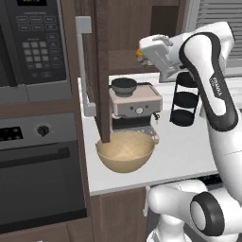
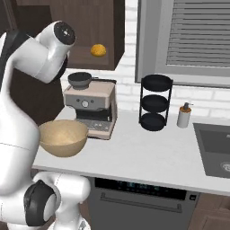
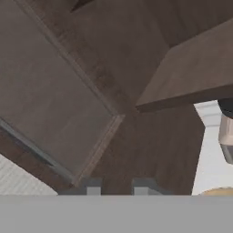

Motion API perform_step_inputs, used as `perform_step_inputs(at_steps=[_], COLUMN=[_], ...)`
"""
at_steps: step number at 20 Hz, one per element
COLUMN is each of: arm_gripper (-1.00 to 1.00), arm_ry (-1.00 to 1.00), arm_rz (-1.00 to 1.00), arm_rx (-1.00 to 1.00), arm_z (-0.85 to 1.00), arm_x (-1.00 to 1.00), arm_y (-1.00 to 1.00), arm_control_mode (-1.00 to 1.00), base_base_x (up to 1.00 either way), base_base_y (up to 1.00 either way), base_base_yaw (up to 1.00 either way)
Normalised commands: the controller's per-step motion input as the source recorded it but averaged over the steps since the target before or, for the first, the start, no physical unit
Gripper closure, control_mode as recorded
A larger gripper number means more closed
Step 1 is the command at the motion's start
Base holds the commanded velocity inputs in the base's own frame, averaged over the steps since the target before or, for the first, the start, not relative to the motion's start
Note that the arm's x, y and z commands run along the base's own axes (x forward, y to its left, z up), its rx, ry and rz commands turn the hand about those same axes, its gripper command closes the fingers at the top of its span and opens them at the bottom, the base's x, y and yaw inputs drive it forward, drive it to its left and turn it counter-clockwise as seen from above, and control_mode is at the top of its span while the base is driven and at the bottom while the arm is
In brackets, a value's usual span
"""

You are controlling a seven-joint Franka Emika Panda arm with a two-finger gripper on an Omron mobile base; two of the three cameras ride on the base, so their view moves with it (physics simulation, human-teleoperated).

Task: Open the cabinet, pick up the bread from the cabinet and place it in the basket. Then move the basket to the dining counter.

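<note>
Bread [image 2: 98, 50] sits on cabinet [image 2: 96, 27] shelf, basket [image 2: 63, 137] empty.

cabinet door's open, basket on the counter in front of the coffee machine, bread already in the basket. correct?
Not quite. The bread is on the shelf inside the cabinet, as the right base view shows; the basket holds nothing. The rest stands: the door is open and the basket sits on the counter before the coffee machine.
</note>
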Motion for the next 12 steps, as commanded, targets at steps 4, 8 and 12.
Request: perform_step_inputs(at_steps=[4,8,12], arm_gripper=[-1.00,-1.00,-1.00], arm_ry=[0.00,0.00,0.00], arm_rz=[-0.47,-0.32,-0.23], arm_rx=[-0.10,-0.08,-0.15], arm_z=[0.12,0.02,0.01], arm_x=[0.48,0.35,0.34], arm_y=[-0.09,-0.45,-0.32], arm_control_mode=[-1.00,-1.00,-1.00], base_base_x=[0.00,0.00,0.00], base_base_y=[0.00,0.00,0.00], base_base_yaw=[0.00,0.00,0.00])
